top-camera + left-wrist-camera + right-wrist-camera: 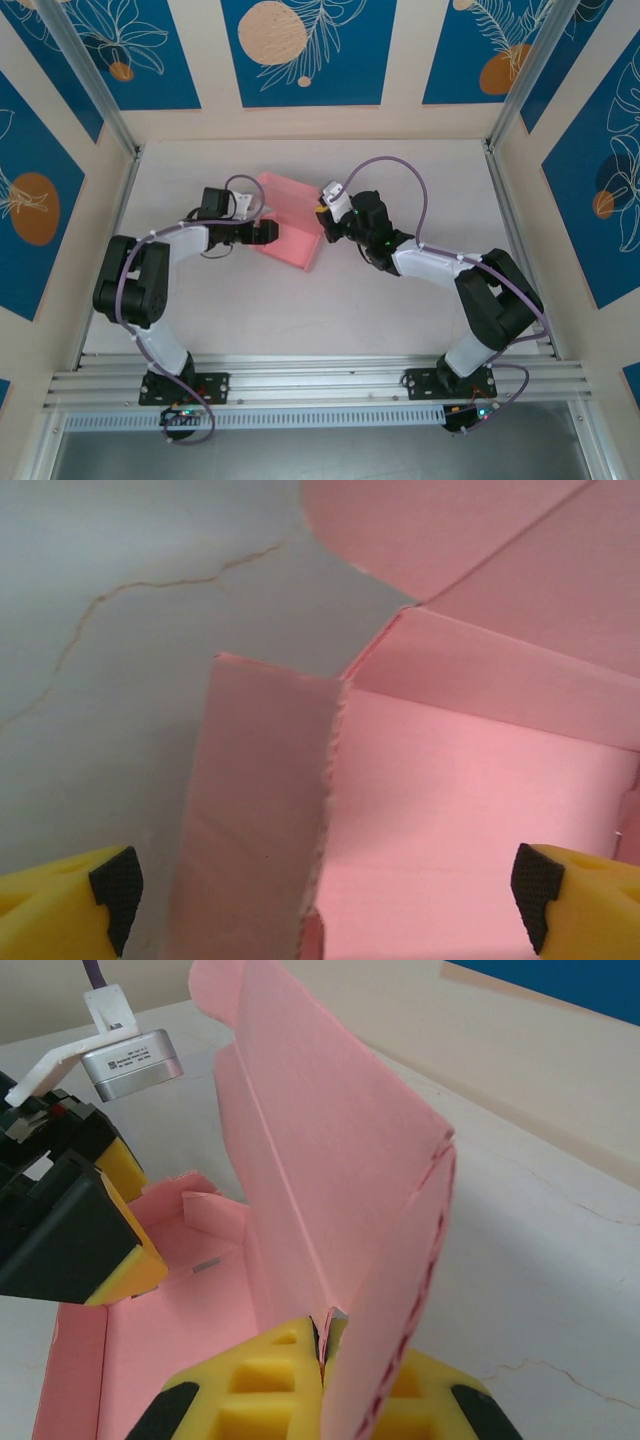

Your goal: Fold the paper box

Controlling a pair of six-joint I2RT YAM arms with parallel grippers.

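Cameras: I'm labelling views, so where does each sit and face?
Top external: above and behind the bases, looking down on the table; left arm, right arm, left hand and right hand at the paper box.
Left wrist: on its arm, facing into the box; its open yellow fingers.
Right wrist: on its arm, facing the raised flap it pinches.
Shared: every view shows the box.

- We see a pale pink paper box [288, 228] of thin card, half folded, on the table [300, 320].
- One tall panel stands upright, its edge perhaps perforated.
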